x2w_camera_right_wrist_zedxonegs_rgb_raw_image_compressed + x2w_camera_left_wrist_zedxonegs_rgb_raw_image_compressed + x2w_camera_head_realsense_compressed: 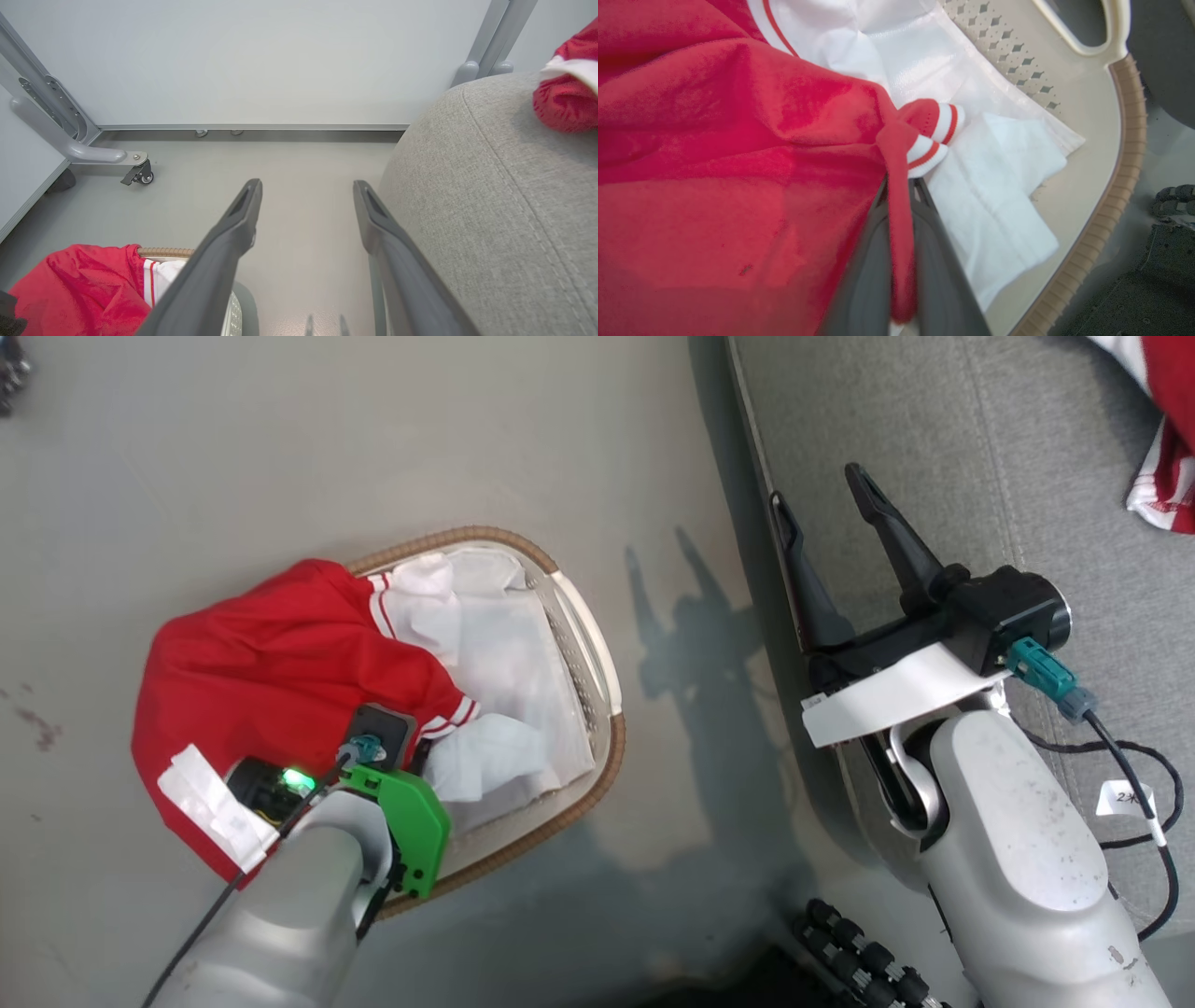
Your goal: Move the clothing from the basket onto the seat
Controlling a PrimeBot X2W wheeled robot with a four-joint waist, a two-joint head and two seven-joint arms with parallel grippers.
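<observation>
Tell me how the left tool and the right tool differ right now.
The left tool is shut on a fold of the red clothing at the basket; the right tool is open and holds nothing. The left tool is down among fabric, while the right tool hangs by the edge of the grey seat. Both have two long dark fingers.

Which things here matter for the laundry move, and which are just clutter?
Job: red garment draped over basket, pinched by left gripper; second red garment on seat; right gripper, open.
Clutter: white liner cloth; caster; cable tag.
</observation>
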